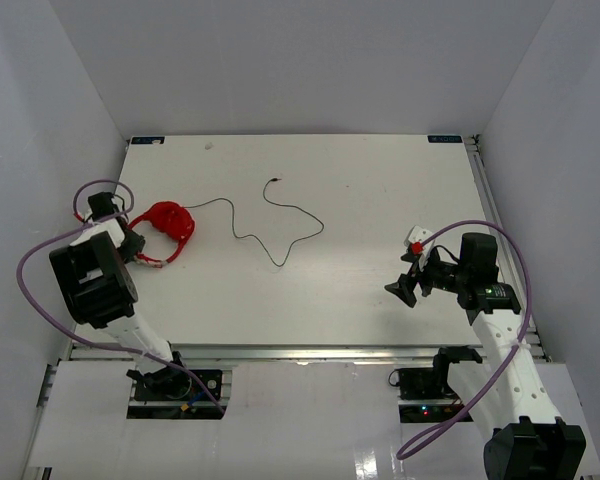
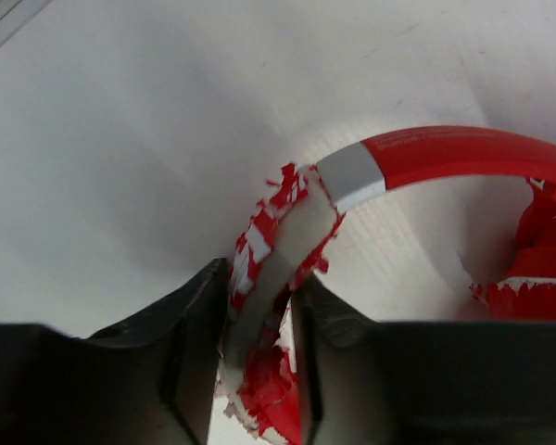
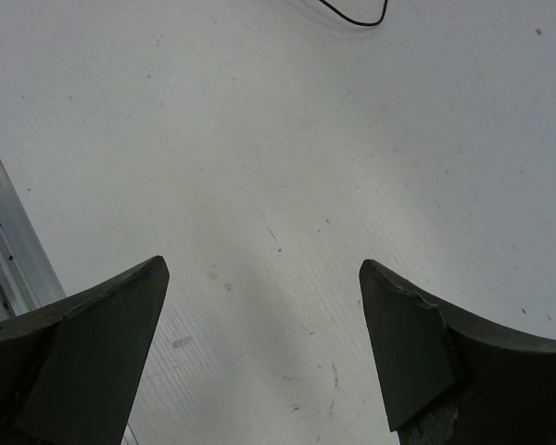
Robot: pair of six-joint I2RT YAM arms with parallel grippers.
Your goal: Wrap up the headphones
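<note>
The red headphones point(image 1: 168, 226) lie at the left of the white table, and their thin black cord point(image 1: 270, 225) trails loosely to the right across the middle. My left gripper point(image 1: 132, 245) is shut on the headband's worn, flaking end point(image 2: 269, 269); the red band point(image 2: 463, 153) arcs right to an earcup point(image 2: 537, 264). My right gripper point(image 1: 405, 288) is open and empty, raised over the bare table at the right, far from the headphones. A loop of the cord point(image 3: 357, 14) shows at the top of the right wrist view.
A small white camera with a red plug point(image 1: 416, 240) sits on the arm just behind the right gripper. A metal rail point(image 3: 9, 250) runs along the table edge beside the right gripper. White walls enclose the table. Purple robot cables point(image 1: 40, 290) loop by both arms.
</note>
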